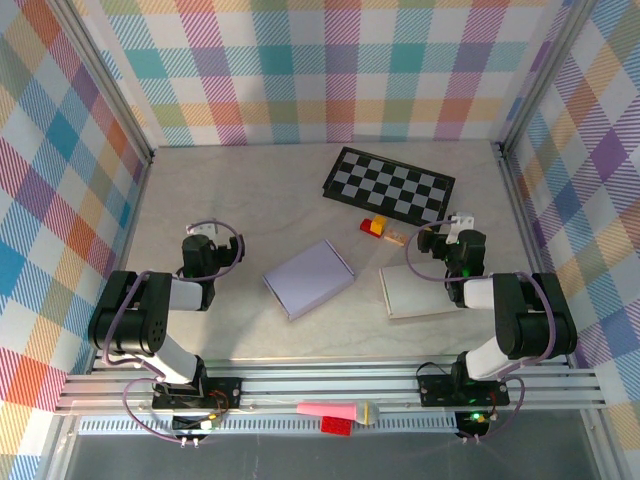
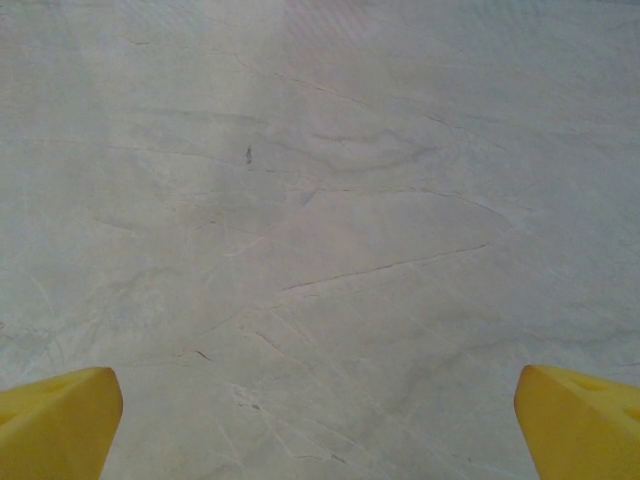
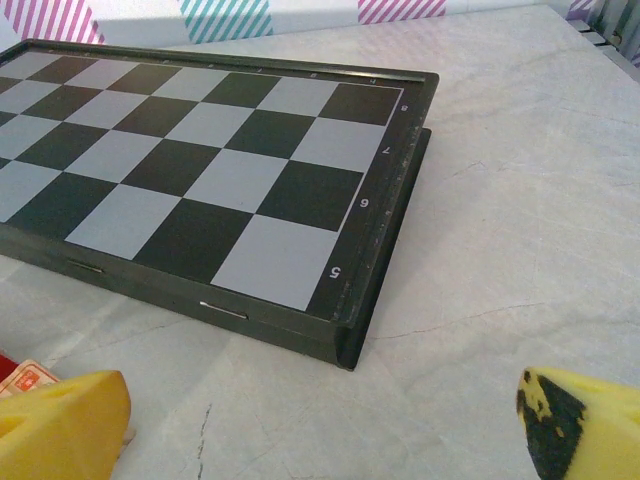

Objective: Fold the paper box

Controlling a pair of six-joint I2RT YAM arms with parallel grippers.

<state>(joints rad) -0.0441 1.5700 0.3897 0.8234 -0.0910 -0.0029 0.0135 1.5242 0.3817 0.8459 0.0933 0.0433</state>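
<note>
From above, the paper box (image 1: 308, 278) lies flat and unfolded mid-table. Left of the box, the left gripper (image 2: 320, 425) hangs with fingers released over bare table (image 2: 320, 200). Right of the box, the right gripper (image 3: 320, 430), spread and empty, faces the chessboard (image 3: 200, 170) beyond. Its wrist camera alone shows the board's edge numerals.

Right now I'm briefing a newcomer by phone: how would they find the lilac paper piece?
Start at the chessboard at the far side of the table and come toward the arms. The lilac paper piece lies flat mid-table, tilted. Unlike the cream sheet to its right, it is tinted and clear of the right arm.
</note>
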